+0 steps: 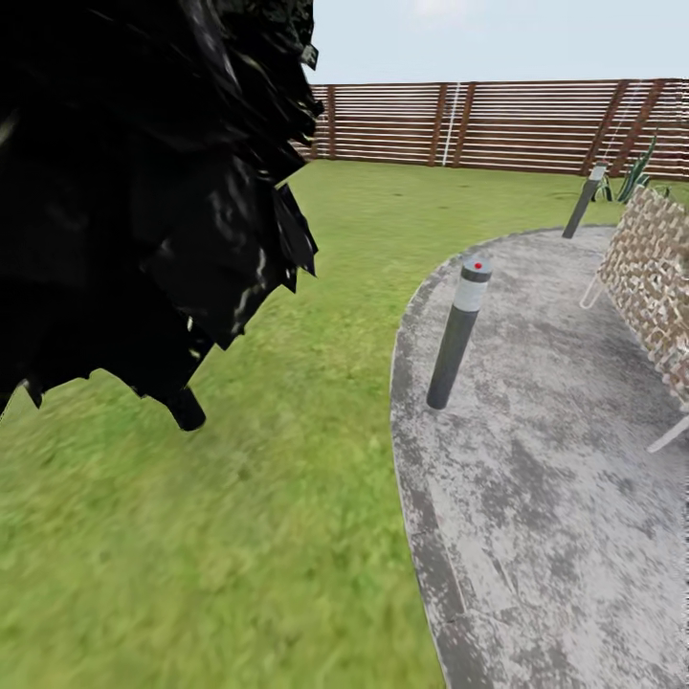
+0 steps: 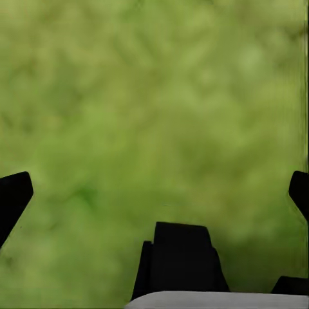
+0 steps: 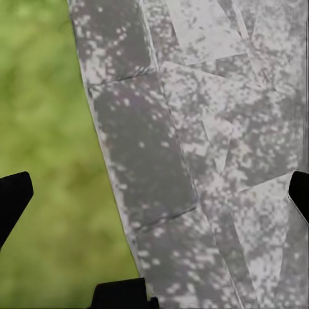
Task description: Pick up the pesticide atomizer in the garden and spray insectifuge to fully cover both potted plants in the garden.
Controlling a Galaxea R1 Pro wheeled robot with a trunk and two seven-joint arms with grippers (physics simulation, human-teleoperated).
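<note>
The head view is taking in the garden: a green lawn (image 1: 239, 536) is running up to a brown slatted fence (image 1: 498, 122), a big dark leafy bush (image 1: 134, 182) is looming at the near left, and a mottled grey paved patio (image 1: 555, 478) is curving along the right. A grey bollard lamp (image 1: 457, 332) is standing upright just inside the patio's edge, a second one (image 1: 584, 201) is leaning farther back near the fence, and a woven chair (image 1: 655, 277) is sitting at the right edge of the patio, cut off by the frame. The left wrist view is looking down on blurred grass (image 2: 154, 109), with the left claw (image 2: 154, 193) spread wide, its dark fingertips (image 2: 13, 196) sitting at opposite edges of the picture and nothing between them. The right wrist view is showing the border where grass (image 3: 38, 161) is meeting the patio's kerb stones (image 3: 148, 161), and the right claw (image 3: 154, 193) is likewise standing open and empty, fingertips (image 3: 13, 196) far apart. Both wrist cameras are pointing at the ground, with grass under the left claw and the patio's edge under the right.
</note>
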